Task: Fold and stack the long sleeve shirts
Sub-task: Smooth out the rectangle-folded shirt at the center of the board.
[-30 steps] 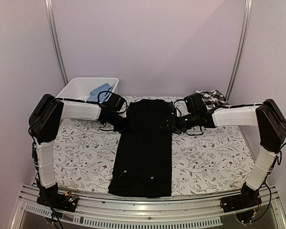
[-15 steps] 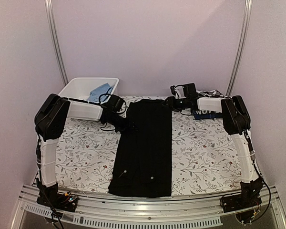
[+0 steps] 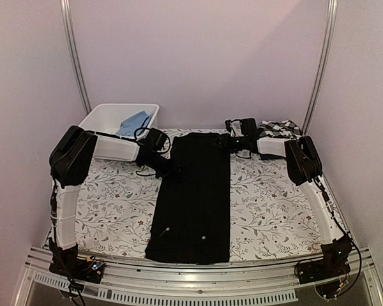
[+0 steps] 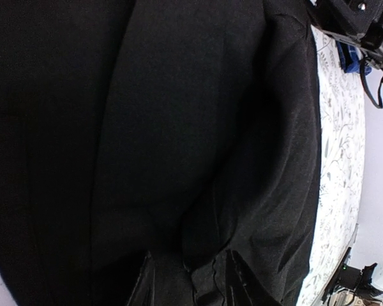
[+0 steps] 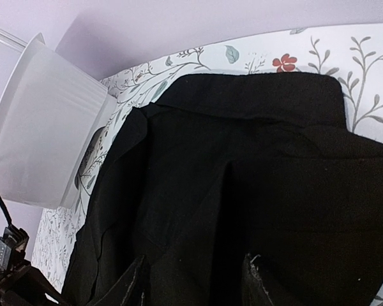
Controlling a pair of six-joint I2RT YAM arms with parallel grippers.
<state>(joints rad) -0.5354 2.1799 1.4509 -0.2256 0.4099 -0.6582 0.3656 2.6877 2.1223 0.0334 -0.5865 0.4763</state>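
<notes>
The plain black long sleeve shirt (image 3: 195, 197) lies folded into a long strip down the middle of the table, collar end far from me. My left gripper (image 3: 172, 169) sits low at its left edge, about a third of the way down. In the left wrist view its jaws (image 4: 188, 284) stand apart over a wrinkled fold of the black cloth (image 4: 179, 127). My right gripper (image 3: 228, 141) hovers at the shirt's far right corner, open (image 5: 193, 284), with black cloth (image 5: 255, 166) under the gap. A black-and-white checked shirt (image 3: 282, 129) lies crumpled at the back right.
A white bin (image 3: 108, 118) with blue cloth (image 3: 133, 122) in it stands at the back left and shows in the right wrist view as a white bin wall (image 5: 45, 127). The floral tablecloth (image 3: 274, 204) lies bare on both sides of the shirt. Metal posts rise at the back corners.
My right arm has swung from the shirt's right edge back to its far right corner. The left gripper has stayed at the left edge. The shirt has not moved.
</notes>
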